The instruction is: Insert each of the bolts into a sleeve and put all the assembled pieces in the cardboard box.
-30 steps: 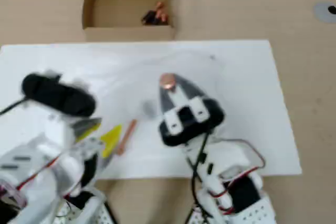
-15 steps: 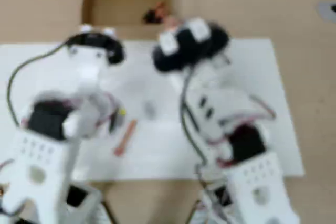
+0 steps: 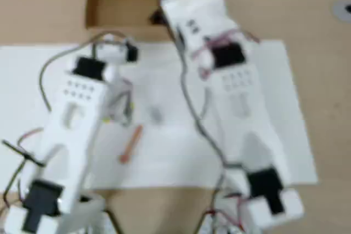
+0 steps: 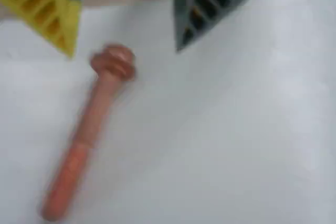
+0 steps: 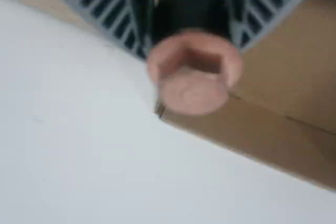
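At 12 o'clock, box (image 3: 93,4): cardboard, open-topped, standing on the counter (image 3: 323,69) at the far edge of the white sheet (image 3: 263,135); a dark shape (image 3: 156,19) lies inside near its 4 o'clock corner, partly hidden by the right arm and too blurred to name.
right arm (image 3: 219,64): stretched from 5 o'clock of the sheet up to 12 o'clock, its far end over the box.
right end effector (image 5: 191,45): closed on a black sleeve (image 5: 191,1), with grey fingers (image 5: 100,3) pressed against both its sides; it hangs above the box's near wall, where cardboard meets sheet.
held bolt (image 5: 194,77): pink head seated at the sleeve's open end, shank hidden inside the sleeve.
left arm (image 3: 77,113): lying from 7 o'clock toward 11 o'clock over the sheet.
left end effector (image 4: 123,48): open, yellow finger (image 4: 47,9) and grey finger (image 4: 210,3) spread wide, gripping nothing, low over the sheet.
loose bolt (image 4: 86,135): pink, flat on the sheet toward 7 o'clock of its middle, its head near the gap between the left fingertips and apart from both.
grey object (image 3: 156,114): small, on the sheet at 1 o'clock of the loose bolt, too blurred to tell what it is.
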Robot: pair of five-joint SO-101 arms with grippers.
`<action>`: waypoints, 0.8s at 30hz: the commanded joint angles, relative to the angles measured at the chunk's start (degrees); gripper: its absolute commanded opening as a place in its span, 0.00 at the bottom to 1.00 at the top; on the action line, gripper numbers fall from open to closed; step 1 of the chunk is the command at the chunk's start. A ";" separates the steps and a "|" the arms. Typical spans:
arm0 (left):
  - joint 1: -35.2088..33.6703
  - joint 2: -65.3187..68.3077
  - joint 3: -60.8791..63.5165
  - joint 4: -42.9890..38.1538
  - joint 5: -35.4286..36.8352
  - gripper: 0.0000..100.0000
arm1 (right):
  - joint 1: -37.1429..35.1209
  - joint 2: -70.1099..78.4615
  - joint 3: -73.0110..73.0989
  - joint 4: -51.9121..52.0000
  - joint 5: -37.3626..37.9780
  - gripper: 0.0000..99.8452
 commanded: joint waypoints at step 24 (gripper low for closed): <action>1.76 0.13 -1.93 -2.46 -1.76 0.14 | 2.15 71.87 -75.74 -3.96 0.62 0.01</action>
